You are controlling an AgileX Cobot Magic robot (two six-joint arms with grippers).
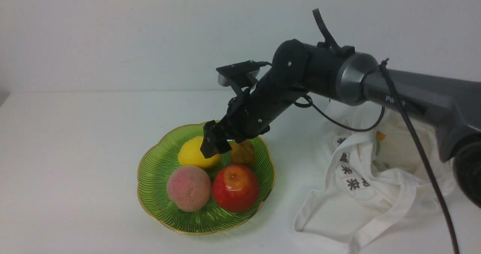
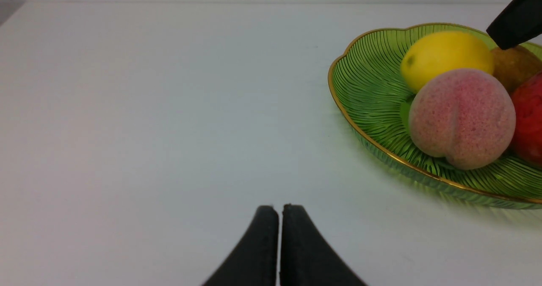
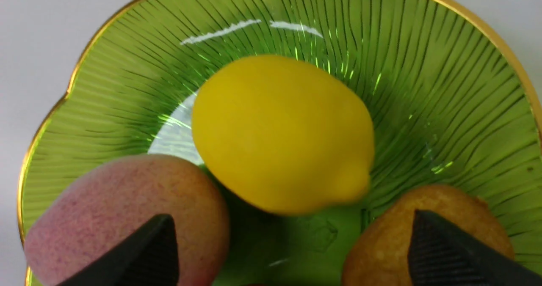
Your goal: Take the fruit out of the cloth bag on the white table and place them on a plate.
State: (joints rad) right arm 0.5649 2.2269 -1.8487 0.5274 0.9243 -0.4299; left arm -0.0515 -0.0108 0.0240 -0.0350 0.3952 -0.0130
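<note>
The white counter (image 1: 67, 152) carries the green plate (image 1: 154, 179), where the lemon (image 1: 189, 154) lies free at the back beside a peach (image 1: 188, 188) and an apple (image 1: 236, 188); the right hand (image 1: 211, 145) hangs just above it, jaws spread wide and empty, as suits a set-down. The cloth bag (image 1: 360, 179) slumps to the right, apparently with fruit (image 1: 380, 136) inside, while the left hand (image 2: 279, 210) sits pinched shut, clear of the work.

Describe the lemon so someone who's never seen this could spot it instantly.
On the white table sits a green ribbed plate with a gold rim. The lemon lies at its back, just left of the middle: the only smooth yellow fruit, among a fuzzy pink peach, red apple and brownish fruit.
</note>
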